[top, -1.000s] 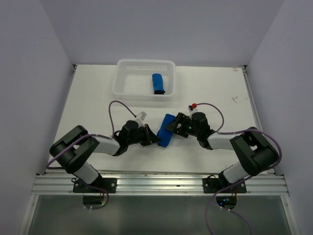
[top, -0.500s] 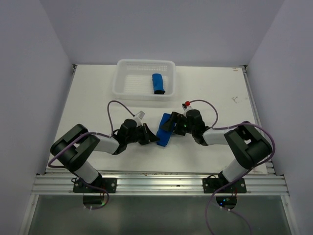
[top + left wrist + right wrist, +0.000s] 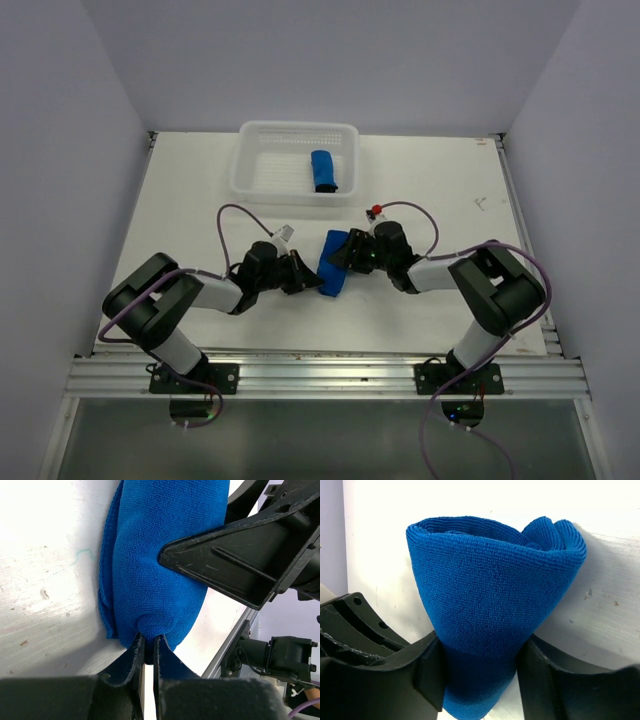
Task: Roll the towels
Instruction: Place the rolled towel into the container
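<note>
Left gripper (image 3: 148, 647) of mine is pinched almost fully closed at one end of the royal-blue soft cloth towel (image 3: 160, 555), where the fabric puckers into the tips, so I appear to have a fold nipped there. My right gripper (image 3: 480, 677) stands partly open around the opposite end. Both fingers (image 3: 427, 675) touch the cloth, and the roll narrows between them, so I judge it gripped.

That towel lies on the white table (image 3: 180, 200) between my two grippers, loosely rolled and flaring at its free end. A second blue towel (image 3: 323, 171), already rolled, sits in the white plastic basket (image 3: 243, 180) at the far side.

As I judge it, rolling the last towel is nearly done. Next I should tighten the roll, hold both ends firm so the layers do not spring apart, then carry it to the basket.

Compared with a second ago, my right gripper has pushed further in toward the left one, its jaws have narrowed onto the cloth, and the towel has shifted slightly left.
</note>
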